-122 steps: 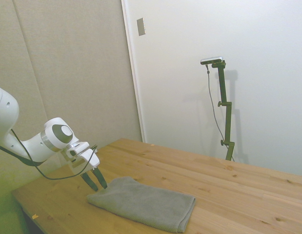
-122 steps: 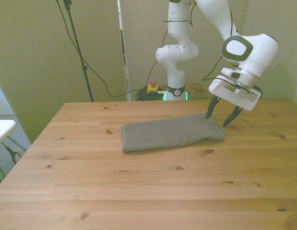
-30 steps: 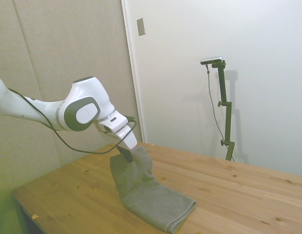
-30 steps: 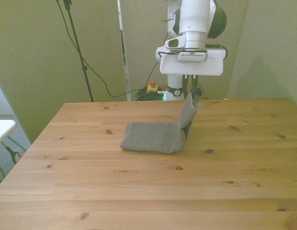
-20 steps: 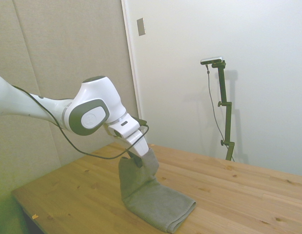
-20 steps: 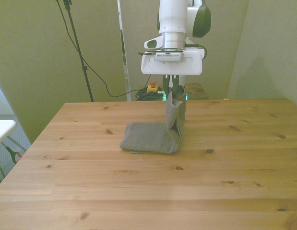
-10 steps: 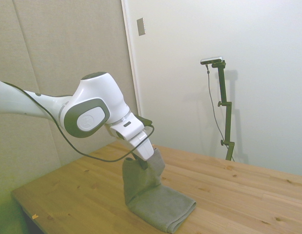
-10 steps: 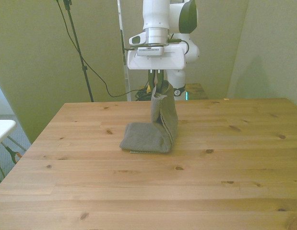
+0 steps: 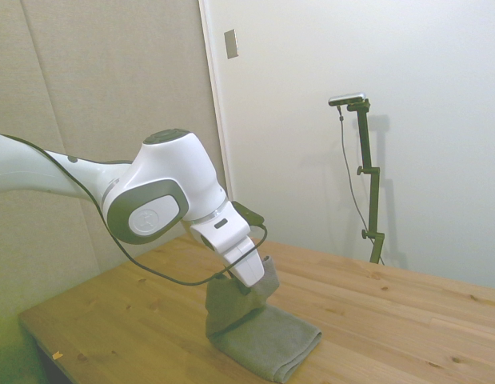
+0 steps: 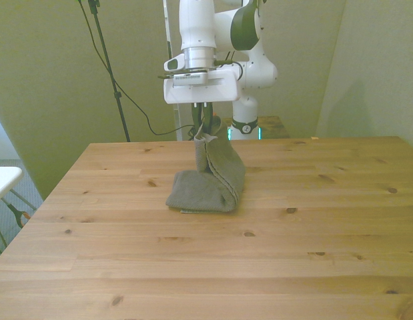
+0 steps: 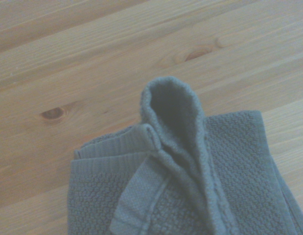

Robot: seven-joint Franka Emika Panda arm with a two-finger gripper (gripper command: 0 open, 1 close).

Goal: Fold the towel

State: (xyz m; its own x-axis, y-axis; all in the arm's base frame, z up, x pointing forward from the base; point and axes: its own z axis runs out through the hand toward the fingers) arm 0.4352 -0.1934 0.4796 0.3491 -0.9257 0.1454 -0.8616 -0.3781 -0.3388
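The gripper [image 10: 205, 129] is clamped on one end of the towel [image 10: 209, 180], holding it raised above the rest, which lies on the wooden table [image 10: 206, 260] near its middle.

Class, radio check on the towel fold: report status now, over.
Gripper jaws shut on the towel, one end lifted above the table. Other end lies flat on the wood; fold not yet laid down. Nothing in the way.
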